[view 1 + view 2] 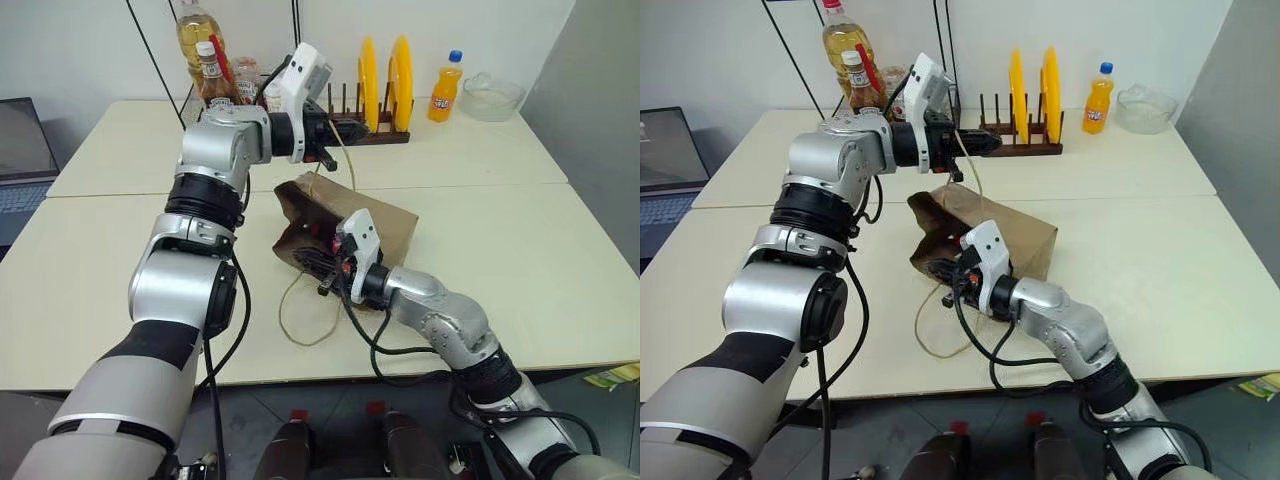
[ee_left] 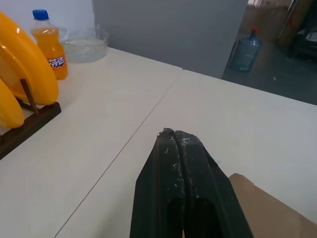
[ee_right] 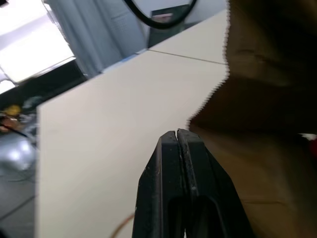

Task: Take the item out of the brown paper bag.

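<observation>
Cream table [image 1: 520, 270], broad, seamed across.

Brown paper bag [image 1: 385, 232], creased, lying on its side near table centre, mouth turned toward the robot's left; interior dark, a glimpse of red just inside the opening, contents not identifiable. Cola bottle not made out; if in the bag, hidden.

Left gripper [image 1: 345, 130], raised above the bag's rear edge, fingers pressed together, pinching a thin twine handle [image 1: 349, 165] that runs down to the bag. Second twine loop [image 1: 300, 315] slack on the table before the mouth.

Right gripper [image 1: 325, 270], low at the bag's mouth, fingers [image 3: 177, 163] closed flat against each other, nothing visible between them, serrated paper edge just beside.

Wooden rack [image 1: 375, 125] with two yellow plates [image 1: 400, 70], far side.

Clear glass bowl [image 1: 492, 96], far right corner.

Orange soda bottle [image 1: 446, 88], blue cap, between rack and bowl.

Ketchup bottle [image 1: 213, 75], white cap, behind left arm.
</observation>
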Robot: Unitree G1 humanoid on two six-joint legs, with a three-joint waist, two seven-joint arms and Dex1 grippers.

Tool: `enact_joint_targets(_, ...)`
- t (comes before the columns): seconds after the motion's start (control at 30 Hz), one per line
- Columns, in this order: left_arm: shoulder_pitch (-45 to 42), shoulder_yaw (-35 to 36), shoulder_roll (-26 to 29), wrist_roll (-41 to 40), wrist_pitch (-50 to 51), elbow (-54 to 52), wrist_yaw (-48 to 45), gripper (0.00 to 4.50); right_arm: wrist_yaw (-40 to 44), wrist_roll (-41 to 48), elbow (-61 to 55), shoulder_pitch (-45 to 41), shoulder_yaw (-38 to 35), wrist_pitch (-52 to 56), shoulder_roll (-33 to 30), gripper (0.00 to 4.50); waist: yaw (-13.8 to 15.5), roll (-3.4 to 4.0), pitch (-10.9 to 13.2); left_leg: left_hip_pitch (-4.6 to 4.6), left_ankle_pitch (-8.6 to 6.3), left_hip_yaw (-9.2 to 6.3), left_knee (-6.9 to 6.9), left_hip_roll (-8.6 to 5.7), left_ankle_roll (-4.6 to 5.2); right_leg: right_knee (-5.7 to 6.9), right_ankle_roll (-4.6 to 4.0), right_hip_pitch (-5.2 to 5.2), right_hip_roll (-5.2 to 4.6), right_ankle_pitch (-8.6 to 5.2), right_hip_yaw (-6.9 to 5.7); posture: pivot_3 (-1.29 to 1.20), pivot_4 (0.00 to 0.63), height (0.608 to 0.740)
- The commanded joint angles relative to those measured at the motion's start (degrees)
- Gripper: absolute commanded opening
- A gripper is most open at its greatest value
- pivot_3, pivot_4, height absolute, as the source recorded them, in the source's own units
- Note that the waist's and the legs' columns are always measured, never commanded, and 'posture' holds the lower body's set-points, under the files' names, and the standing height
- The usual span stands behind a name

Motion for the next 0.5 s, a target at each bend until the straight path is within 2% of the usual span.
enact_joint_targets(0.03, -0.6, 0.7, 0.7, -0.1, 0.1, -3.3, 0.4, 0.0, -3.0, -6.7, -1.8, 0.6, -0.5, -1.5, 0.1, 0.03, 0.0, 0.0, 0.0, 0.0, 0.0, 0.0, 0.0, 0.0, 0.0, 0.0, 0.0, 0.0, -0.01, 0.0, 0.01, 0.0, 0.15, 0.74)
enact_joint_targets(0.27, -0.2, 1.0, 0.8, -0.4, 0.5, -4.3, 0.8, 0.0, -9.1, -18.0, -8.7, 3.1, -2.8, 5.4, -5.6, 0.03, 0.1, 0.0, 0.0, 0.0, 0.0, 0.01, 0.01, -0.02, 0.0, -0.01, 0.0, 0.01, -0.02, 0.0, 0.02, 0.0, 0.15, 0.74)
enact_joint_targets(0.5, -0.5, 1.1, 0.2, -0.5, -0.1, -4.0, 0.9, 0.0, -7.5, -23.6, -9.6, 1.7, -2.7, 9.7, -8.9, 0.03, 0.1, 0.0, 0.0, 0.0, 0.0, 0.02, 0.0, -0.02, 0.01, 0.0, 0.0, 0.02, -0.02, 0.0, 0.01, 0.0, 0.15, 0.74)
